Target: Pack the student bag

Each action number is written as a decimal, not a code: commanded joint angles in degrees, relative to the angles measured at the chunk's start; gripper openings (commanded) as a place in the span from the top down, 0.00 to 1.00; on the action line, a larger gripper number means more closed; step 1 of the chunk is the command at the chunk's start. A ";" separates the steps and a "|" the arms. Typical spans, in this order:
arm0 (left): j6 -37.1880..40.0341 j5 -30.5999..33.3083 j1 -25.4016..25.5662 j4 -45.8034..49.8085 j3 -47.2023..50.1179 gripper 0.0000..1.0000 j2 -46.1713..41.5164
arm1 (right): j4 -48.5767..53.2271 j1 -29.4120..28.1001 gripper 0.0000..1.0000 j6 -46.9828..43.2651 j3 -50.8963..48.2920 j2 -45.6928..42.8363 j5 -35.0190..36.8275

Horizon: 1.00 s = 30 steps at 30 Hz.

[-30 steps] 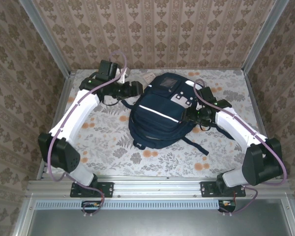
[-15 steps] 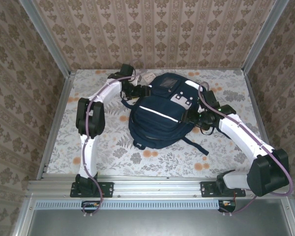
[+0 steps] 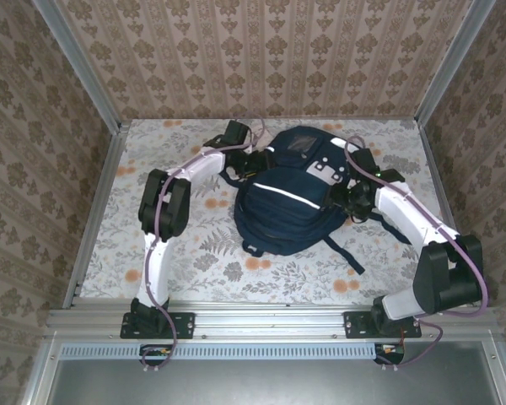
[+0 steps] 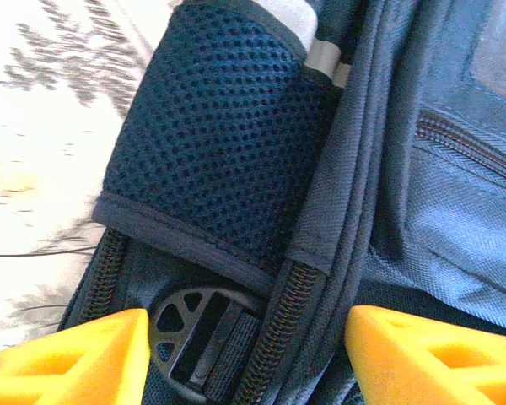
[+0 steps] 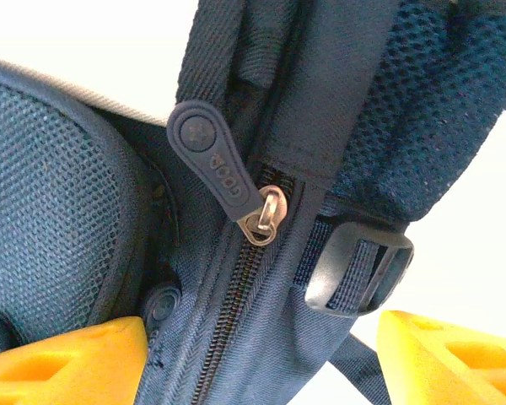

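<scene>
The left gripper (image 4: 249,325) sits close against the far left side of the student bag (image 3: 291,198). Its jaws are wide and straddle the mesh side pocket (image 4: 211,143) and a round buckle (image 4: 194,325), pushing that flank to the right. The bag lies front-up in the middle of the flowered table (image 3: 185,245), between both arms. On its right, the right gripper (image 5: 263,337) is also wide open. It is lined up on the rubber zip pull (image 5: 212,160), moving along with the bag as it shifts.

Student bag (image 3: 288,207): navy fabric, thin white stripe, white patches on front. Lies front-up on bench (image 3: 194,253), mid-rear, dark strap trailing near-right.
</scene>
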<state>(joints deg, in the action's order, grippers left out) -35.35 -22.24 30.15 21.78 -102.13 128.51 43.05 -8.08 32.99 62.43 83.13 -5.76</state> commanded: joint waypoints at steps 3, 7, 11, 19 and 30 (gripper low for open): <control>-3.75 -3.90 6.10 0.53 0.97 0.29 -4.61 | -4.02 6.39 0.27 -5.54 5.01 4.93 0.69; 1.24 0.65 3.42 5.13 -2.70 0.27 -4.71 | -2.68 8.51 0.27 -7.13 7.42 5.40 1.19; 5.71 2.10 -1.07 3.67 -7.43 0.48 -1.68 | -1.93 8.35 0.27 -6.42 8.05 1.85 -0.68; 2.87 -3.08 -5.45 -2.28 -26.87 0.69 14.54 | 1.35 5.04 0.27 -3.33 7.88 -5.91 -0.89; -5.14 3.21 -5.10 2.47 -44.17 0.66 30.56 | 4.24 -1.93 0.25 3.16 5.51 -12.83 1.14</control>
<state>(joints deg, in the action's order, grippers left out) -38.22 -22.15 24.73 20.08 -143.98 159.33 44.86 -9.43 33.39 68.75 72.31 -5.54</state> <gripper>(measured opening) 0.333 0.748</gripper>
